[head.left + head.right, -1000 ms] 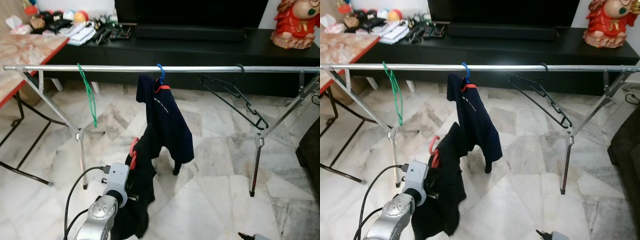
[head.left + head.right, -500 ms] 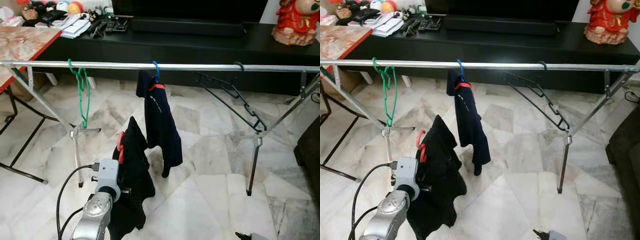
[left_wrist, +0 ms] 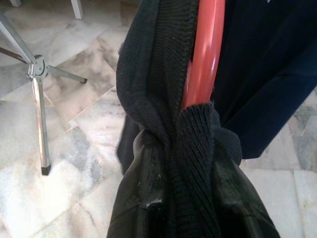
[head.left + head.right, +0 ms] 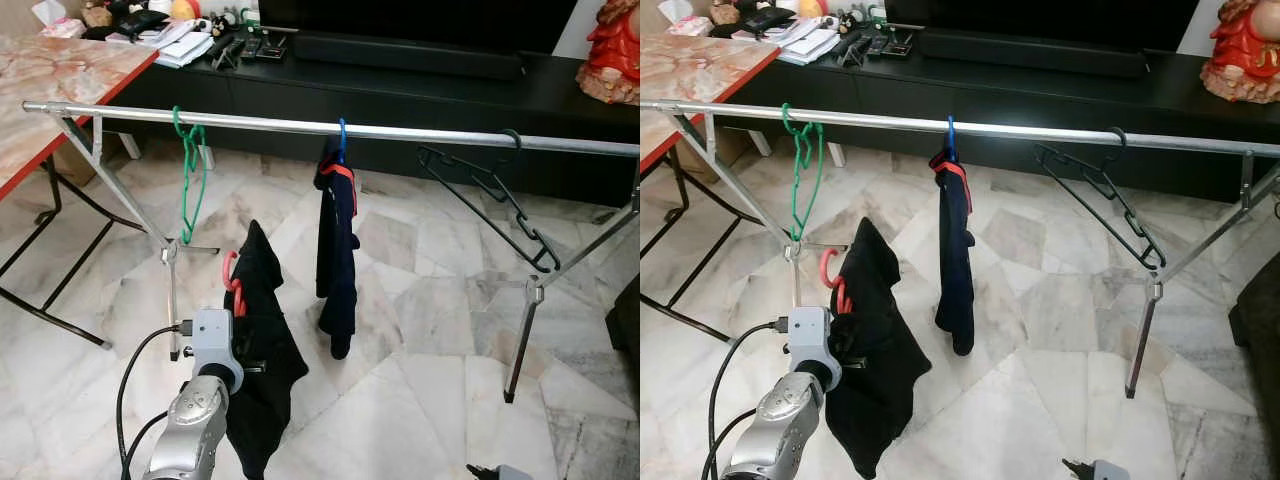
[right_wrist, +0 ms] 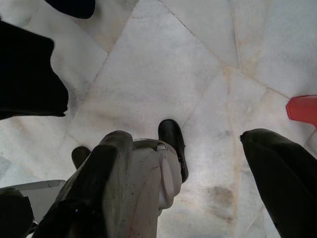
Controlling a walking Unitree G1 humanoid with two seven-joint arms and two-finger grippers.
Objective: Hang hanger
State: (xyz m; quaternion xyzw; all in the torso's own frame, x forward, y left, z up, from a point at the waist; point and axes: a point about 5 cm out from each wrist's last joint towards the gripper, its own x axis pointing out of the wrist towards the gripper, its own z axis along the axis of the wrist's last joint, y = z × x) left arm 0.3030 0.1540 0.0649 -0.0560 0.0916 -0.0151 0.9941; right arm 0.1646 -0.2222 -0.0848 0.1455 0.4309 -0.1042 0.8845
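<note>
The left gripper (image 4: 245, 345) is clamped on a red hanger (image 4: 232, 283) draped with a black garment (image 4: 262, 360), held low so the cloth hangs free under its hook. Above and beyond it runs the rail (image 4: 420, 133), with a gap between the green hanger (image 4: 189, 170) and the navy shirt (image 4: 336, 250), probably the intended spot. A black hanger (image 4: 487, 195) hangs farther right. The right gripper (image 5: 188, 168) dangles idle over the floor (image 5: 198, 74), fingers spread.
</note>
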